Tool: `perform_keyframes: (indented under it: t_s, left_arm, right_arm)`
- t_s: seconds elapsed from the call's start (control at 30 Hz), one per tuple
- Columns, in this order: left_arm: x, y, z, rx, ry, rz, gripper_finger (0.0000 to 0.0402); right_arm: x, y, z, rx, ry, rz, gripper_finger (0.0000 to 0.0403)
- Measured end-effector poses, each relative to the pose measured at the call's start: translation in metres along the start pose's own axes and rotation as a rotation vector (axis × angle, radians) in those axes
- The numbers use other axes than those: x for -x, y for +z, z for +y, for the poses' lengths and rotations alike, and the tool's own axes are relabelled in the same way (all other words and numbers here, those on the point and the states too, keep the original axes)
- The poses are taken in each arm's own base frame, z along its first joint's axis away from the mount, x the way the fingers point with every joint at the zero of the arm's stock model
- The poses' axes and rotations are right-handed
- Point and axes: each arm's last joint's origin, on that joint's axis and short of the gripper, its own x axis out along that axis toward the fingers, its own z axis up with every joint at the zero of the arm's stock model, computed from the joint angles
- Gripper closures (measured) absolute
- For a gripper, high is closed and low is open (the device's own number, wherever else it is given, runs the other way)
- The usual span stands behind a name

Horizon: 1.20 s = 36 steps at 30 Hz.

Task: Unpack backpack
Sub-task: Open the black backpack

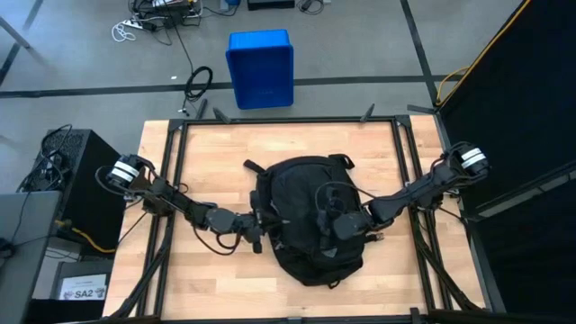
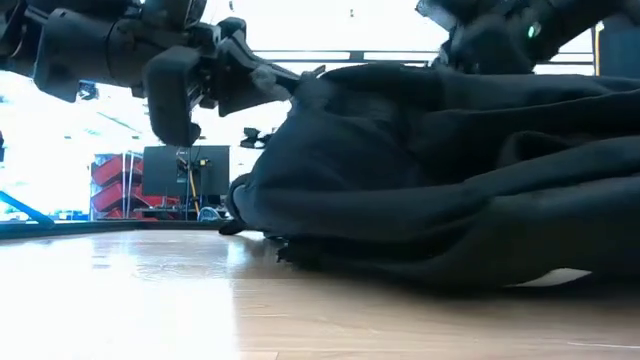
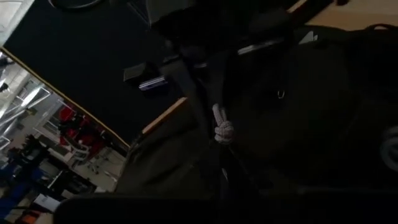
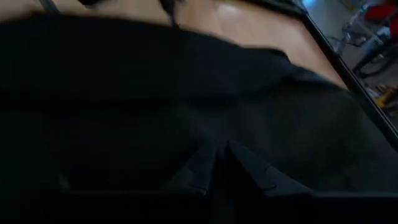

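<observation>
The black backpack lies flat in the middle of the wooden table, its bulk resting on the boards. My left gripper is shut at the pack's left edge. My right gripper is over the top of the pack, right of its middle, with its fingers together against dark fabric. In the left wrist view a short white knotted cord sits on the pack's dark cloth. My left gripper pinches the backpack's raised left edge between its two fingers, coming in level from the table's left. That edge is held up off the table while the pack's underside stays on the boards. My right gripper comes slanting down from the table's right onto the pack's upper face. Its fingers are closed there, but the dark fabric hides which part they hold.
A blue plastic bin stands on the floor beyond the table's far edge. Black frame rails run along the table's sides. Bare wood lies near the front left. A dark computer tower stands left of the table.
</observation>
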Motion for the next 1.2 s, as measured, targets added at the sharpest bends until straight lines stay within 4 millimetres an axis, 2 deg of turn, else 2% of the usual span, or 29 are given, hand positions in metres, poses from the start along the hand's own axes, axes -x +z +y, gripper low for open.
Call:
perform_keyframes:
  t_s: [0.23,0.6,0.7,0.97,1.2]
  left_arm:
    - [-0.014,0.013,0.0,-0.038,-0.064,0.023,0.0402]
    - [-0.019,0.019,0.002,-0.026,-0.063,0.028,0.0402]
    - [-0.02,0.019,0.003,-0.022,-0.061,0.03,0.0402]
    - [-0.022,0.016,0.006,0.017,-0.061,0.043,0.0401]
    - [-0.022,0.015,0.006,0.01,-0.052,0.059,0.0401]
  right_arm:
    - [0.013,0.024,0.014,-0.085,0.055,-0.165,0.0345]
    - [0.01,0.026,0.01,-0.148,0.065,-0.177,0.0292]
    - [0.003,0.029,0.009,-0.193,0.091,-0.215,0.028]
    - [-0.025,0.017,0.019,-0.145,0.089,-0.237,0.0252]
    - [-0.026,0.017,0.017,-0.152,0.081,-0.241,0.0245]
